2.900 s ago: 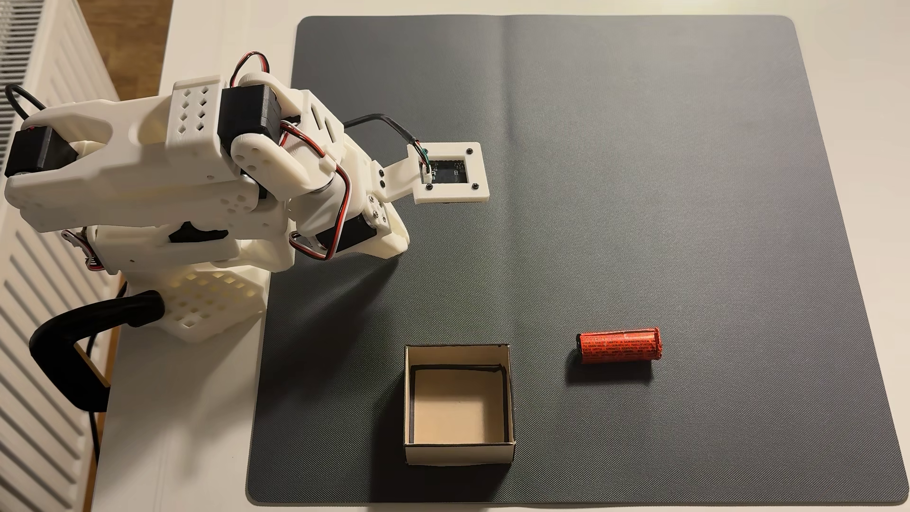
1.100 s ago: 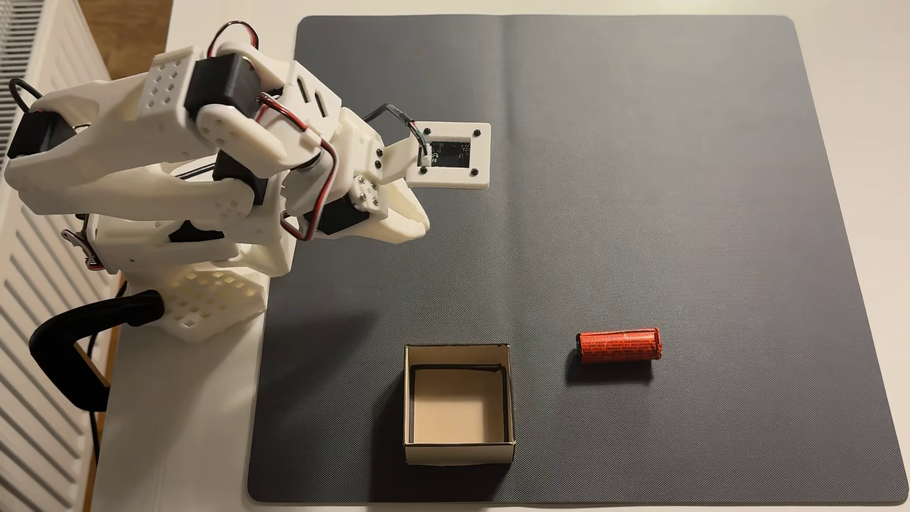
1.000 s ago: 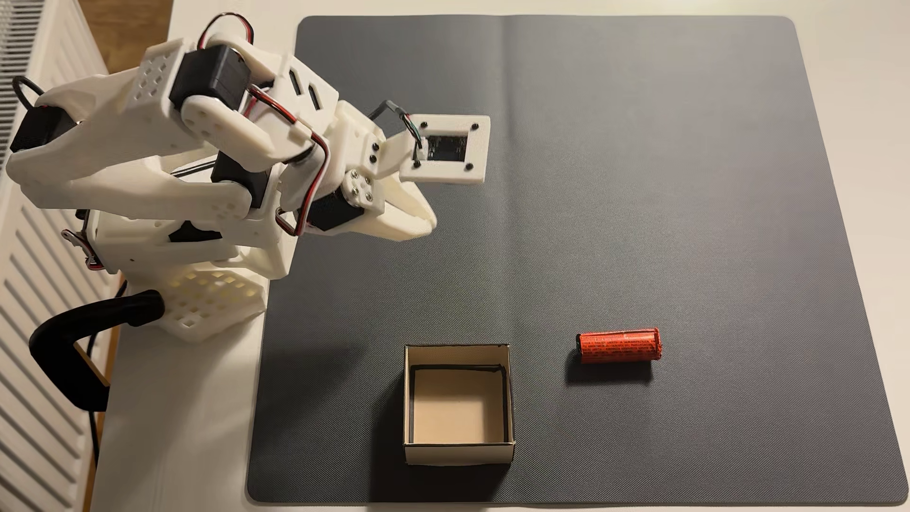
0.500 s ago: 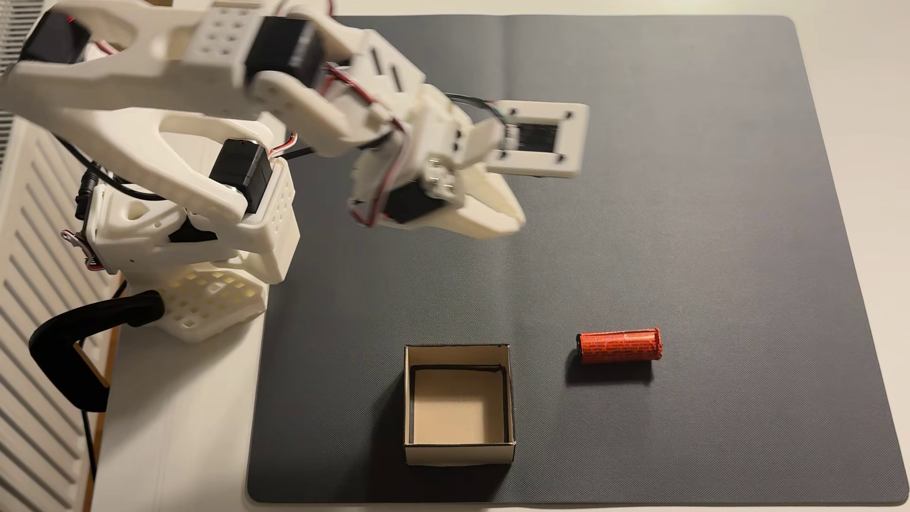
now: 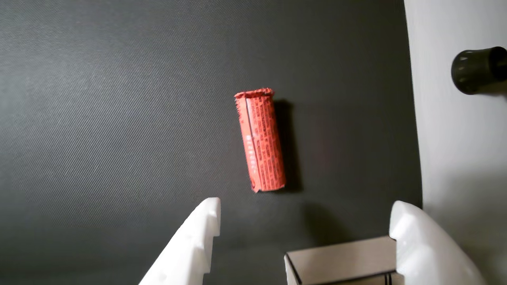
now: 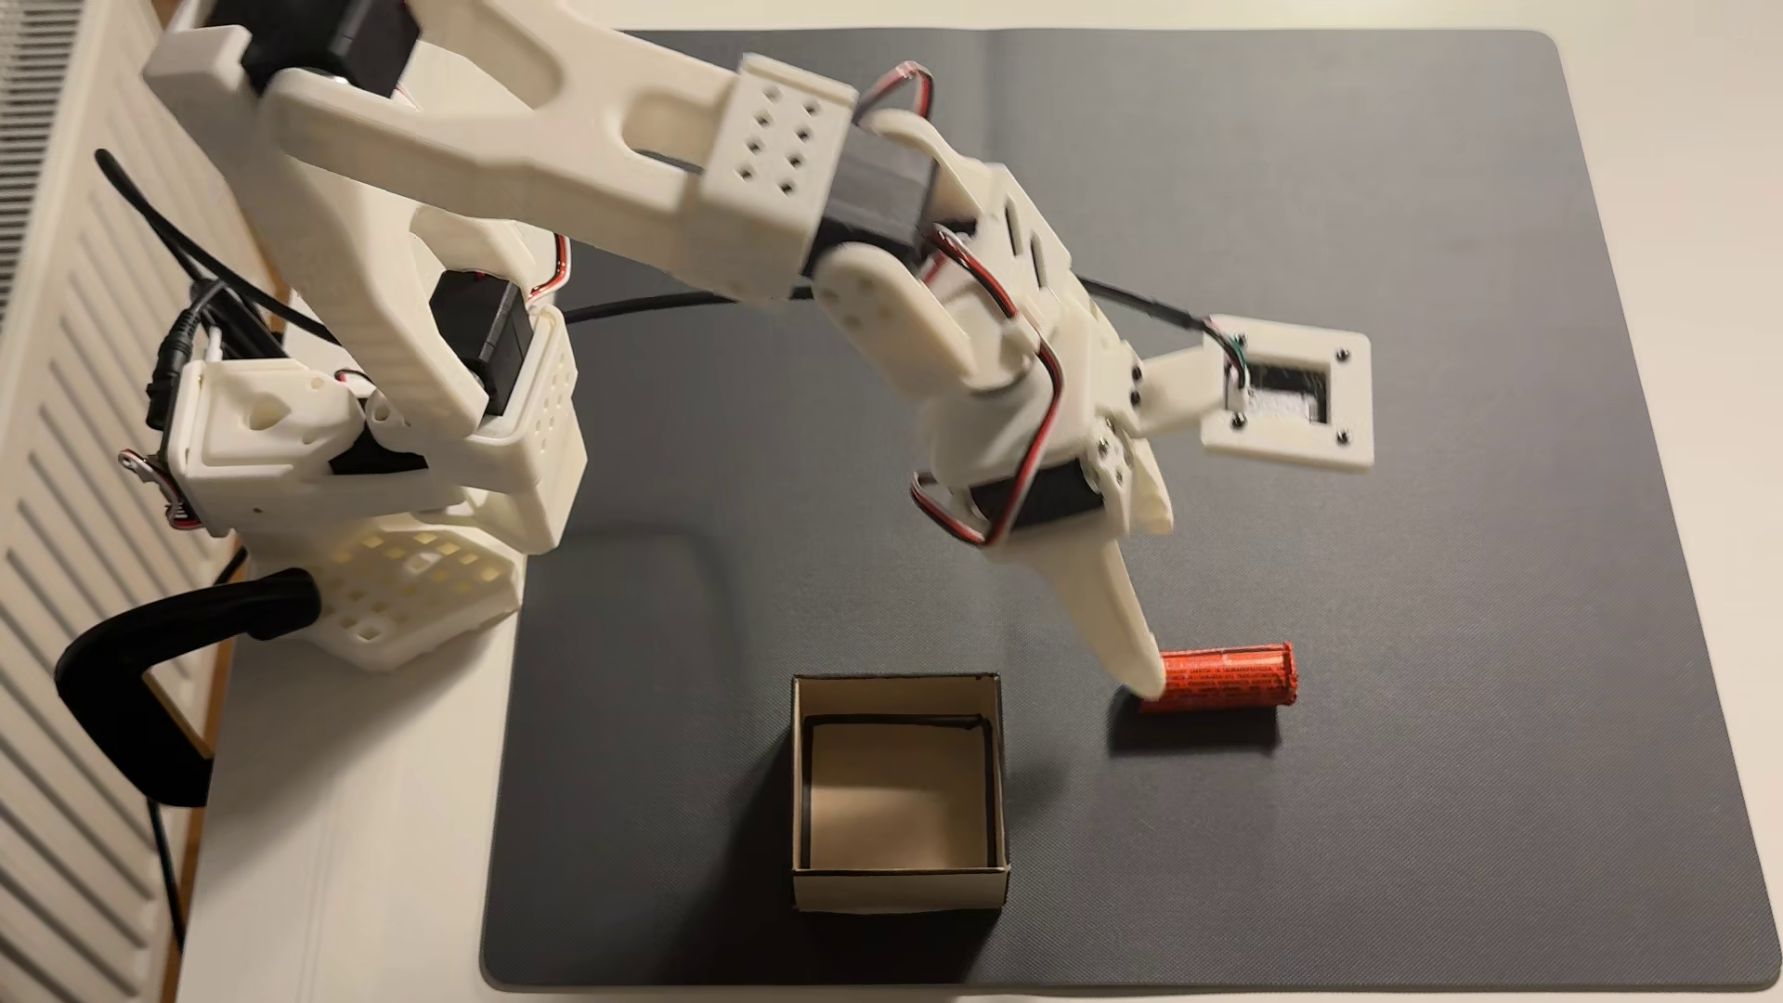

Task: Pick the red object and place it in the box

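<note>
Pincer (image 5: 305, 221) gapes wide, angled down beside red object (image 5: 261, 140).

A dark grey textured mat (image 6: 1254, 241) is lying flat on a white tabletop (image 6: 357, 868), covering most of it in the fixed view, a faint fold line (image 6: 1003, 386) running down its middle. A white ribbed radiator (image 6: 68, 540) is standing along the left edge, with a strip of brown wooden floor (image 6: 241, 58) showing beside it at the top. A black clamp (image 6: 145, 665) is gripping the table's left edge. Warm light is falling from above, casting soft shadows toward the lower edge. In the wrist view, the mat (image 5: 99, 118) is meeting the white tabletop (image 5: 455, 158) at the right.
</note>
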